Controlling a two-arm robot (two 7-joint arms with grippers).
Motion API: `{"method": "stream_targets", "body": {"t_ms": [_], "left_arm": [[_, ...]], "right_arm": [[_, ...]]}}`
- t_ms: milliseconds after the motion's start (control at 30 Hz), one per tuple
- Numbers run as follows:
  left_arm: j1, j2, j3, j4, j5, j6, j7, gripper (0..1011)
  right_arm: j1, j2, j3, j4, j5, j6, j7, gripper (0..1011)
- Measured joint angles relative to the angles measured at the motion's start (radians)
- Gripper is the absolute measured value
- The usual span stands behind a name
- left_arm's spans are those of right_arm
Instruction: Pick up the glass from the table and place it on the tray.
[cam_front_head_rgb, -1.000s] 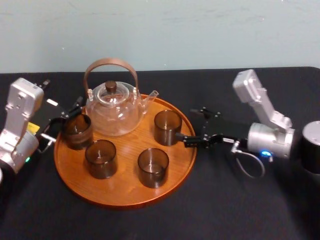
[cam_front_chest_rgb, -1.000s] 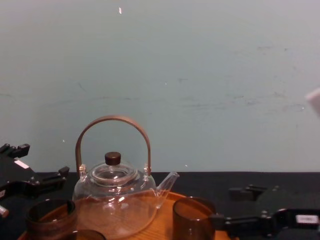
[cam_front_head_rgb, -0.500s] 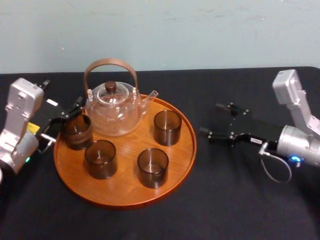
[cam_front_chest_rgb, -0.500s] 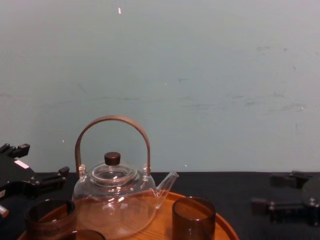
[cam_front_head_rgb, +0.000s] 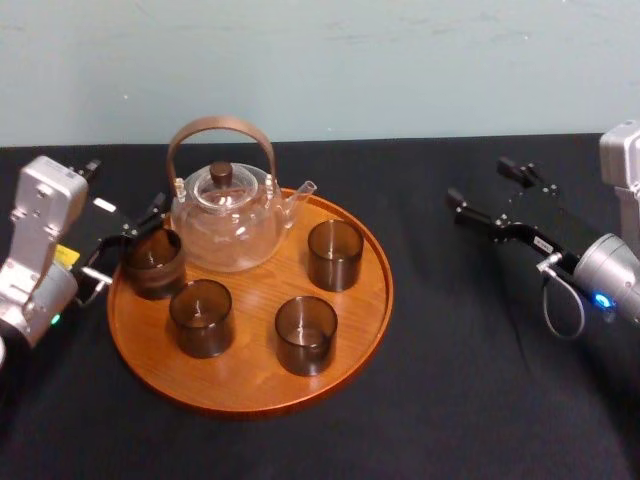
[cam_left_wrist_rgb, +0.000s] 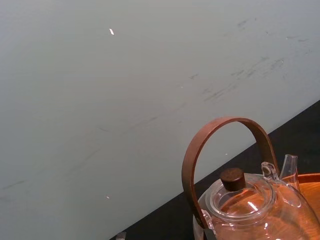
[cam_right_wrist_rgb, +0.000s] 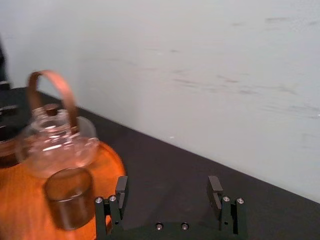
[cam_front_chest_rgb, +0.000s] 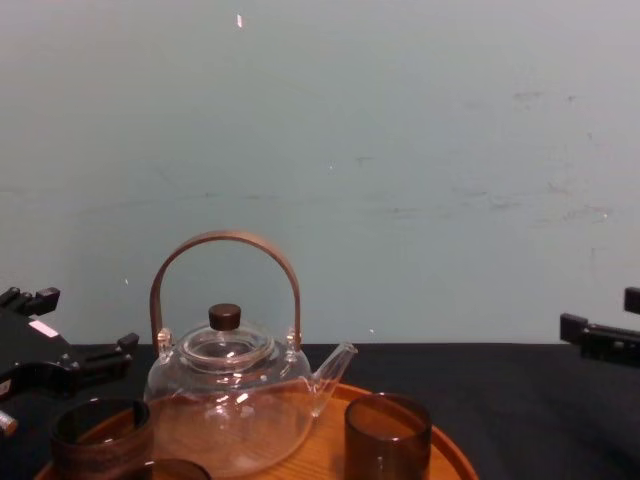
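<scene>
Several dark smoky glasses stand on the round wooden tray (cam_front_head_rgb: 250, 402): one at the right rear (cam_front_head_rgb: 335, 255), one at the front (cam_front_head_rgb: 306, 334), one at the front left (cam_front_head_rgb: 201, 317) and one at the left edge (cam_front_head_rgb: 153, 262). My right gripper (cam_front_head_rgb: 480, 182) hangs open over the black table (cam_front_head_rgb: 460, 380), well to the right of the tray, holding nothing. Its open fingers (cam_right_wrist_rgb: 121, 189) also show in the right wrist view, with the right rear glass (cam_right_wrist_rgb: 69, 204) beyond them. My left gripper (cam_front_head_rgb: 125, 240) stands open at the tray's left edge, its fingers above and behind the left glass.
A clear glass teapot (cam_front_head_rgb: 225, 215) with an arched brown handle occupies the back of the tray, close to the left glass and my left gripper. A pale wall (cam_front_chest_rgb: 400, 150) rises behind the table.
My right gripper has drawn back to the right, away from the right rear glass and the tray, and lifted. The left arm and all the glasses have stayed put.
</scene>
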Motion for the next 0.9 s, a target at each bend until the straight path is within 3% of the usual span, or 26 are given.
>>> {"method": "stream_targets", "body": {"t_ms": [333, 600, 900], "left_arm": [[0.000, 0.000, 0.000, 0.000, 0.000, 0.000, 0.000, 1001], [0.000, 0.000, 0.000, 0.000, 0.000, 0.000, 0.000, 1001], [0.000, 0.000, 0.000, 0.000, 0.000, 0.000, 0.000, 1001]], "right_arm": [[-0.010, -0.058, 0.024, 0.060, -0.044, -0.055, -0.056, 1002], [-0.010, -0.090, 0.038, 0.113, -0.049, -0.100, -0.034, 1002], [-0.010, -0.104, 0.049, 0.123, -0.066, -0.103, -0.026, 1002]]}}
